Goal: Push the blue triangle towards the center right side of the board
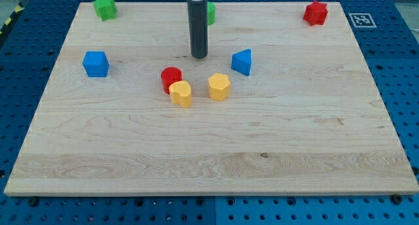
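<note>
The blue triangle [242, 61] lies on the wooden board [209, 153], a little above the board's middle. My tip [199, 55] is at the end of the dark upright rod, to the left of the blue triangle with a gap between them. It touches no block.
A red cylinder [171, 77], a yellow heart-like block [181, 93] and a yellow hexagon block [219, 86] sit below my tip. A blue cube [95, 64] is at the left. A green star [104, 7], a green block [211, 13] behind the rod and a red star [315, 12] lie along the top edge.
</note>
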You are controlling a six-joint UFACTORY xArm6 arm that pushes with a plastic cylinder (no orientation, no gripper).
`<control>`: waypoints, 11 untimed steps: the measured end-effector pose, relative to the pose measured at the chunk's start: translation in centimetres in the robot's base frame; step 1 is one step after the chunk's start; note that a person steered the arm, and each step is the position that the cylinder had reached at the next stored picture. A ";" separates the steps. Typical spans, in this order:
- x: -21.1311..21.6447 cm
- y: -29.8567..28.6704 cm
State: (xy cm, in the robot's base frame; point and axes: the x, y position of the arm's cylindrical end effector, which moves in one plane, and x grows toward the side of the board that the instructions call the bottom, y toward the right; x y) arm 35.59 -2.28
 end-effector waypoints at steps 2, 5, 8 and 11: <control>1.8 4.8; 3.8 10.0; 6.9 9.2; 8.6 15.8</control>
